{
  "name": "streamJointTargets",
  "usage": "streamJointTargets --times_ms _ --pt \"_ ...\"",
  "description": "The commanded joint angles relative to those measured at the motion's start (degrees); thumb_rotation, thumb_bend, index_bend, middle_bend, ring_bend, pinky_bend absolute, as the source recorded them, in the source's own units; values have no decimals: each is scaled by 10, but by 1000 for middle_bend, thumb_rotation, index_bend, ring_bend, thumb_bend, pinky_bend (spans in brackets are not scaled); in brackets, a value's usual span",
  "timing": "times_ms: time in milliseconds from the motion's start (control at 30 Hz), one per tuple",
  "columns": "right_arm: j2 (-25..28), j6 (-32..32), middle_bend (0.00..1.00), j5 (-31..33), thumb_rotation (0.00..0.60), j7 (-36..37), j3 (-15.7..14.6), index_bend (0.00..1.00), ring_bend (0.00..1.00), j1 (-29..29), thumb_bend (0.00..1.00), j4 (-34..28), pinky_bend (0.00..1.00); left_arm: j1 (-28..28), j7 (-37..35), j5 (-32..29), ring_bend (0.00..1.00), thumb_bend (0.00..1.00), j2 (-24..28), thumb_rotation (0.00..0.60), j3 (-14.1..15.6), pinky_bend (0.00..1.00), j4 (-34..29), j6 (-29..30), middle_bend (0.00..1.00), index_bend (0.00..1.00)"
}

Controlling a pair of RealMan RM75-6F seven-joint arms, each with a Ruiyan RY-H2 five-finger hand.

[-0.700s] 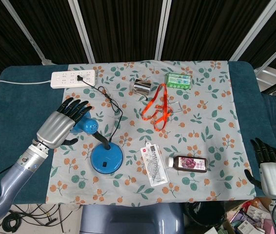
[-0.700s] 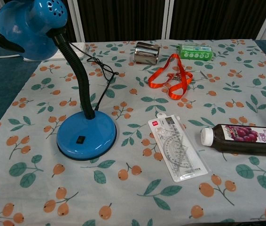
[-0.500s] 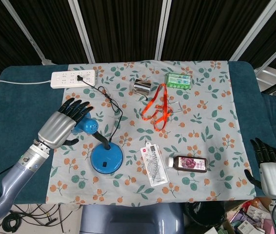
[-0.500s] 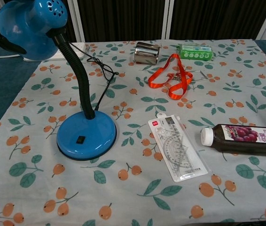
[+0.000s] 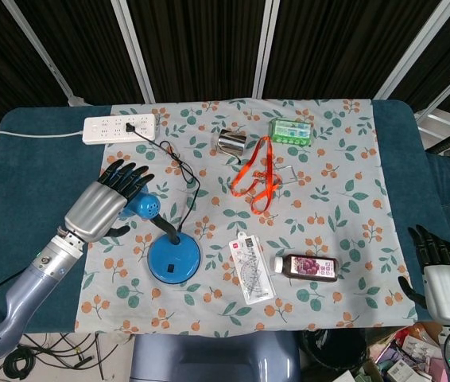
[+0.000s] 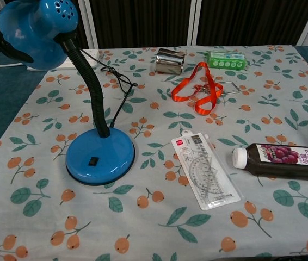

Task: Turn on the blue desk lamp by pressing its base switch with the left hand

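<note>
Standing upright: blue desk lamp point(image 6: 97, 155) | base switch point(image 6: 93, 161) uncovered | unlit

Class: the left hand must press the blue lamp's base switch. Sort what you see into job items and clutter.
Job: left hand; blue desk lamp; base switch.

Clutter: power strip; metal cup; orange lanyard; green pack; ruler set; juice bottle.
</note>
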Motion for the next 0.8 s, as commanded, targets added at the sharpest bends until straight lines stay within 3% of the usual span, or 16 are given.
streamJointTargets --times_ms 33,633,800 --pt "0 0 56 0 600 -1 0 4 119 0 163 0 161 -1 0 0 0 82 0 600 0 0 -1 0 49 0" --pt "0 0 56 1 600 0 1 4 119 0 162 -1 161 1 -9 17 0 86 6 600 1 0 -6 15 51 0" --pt "1 0 56 2 600 1 1 4 119 0 162 -1 161 21 -37 56 0 90 15 600 -4 9 -15 69 72 0"
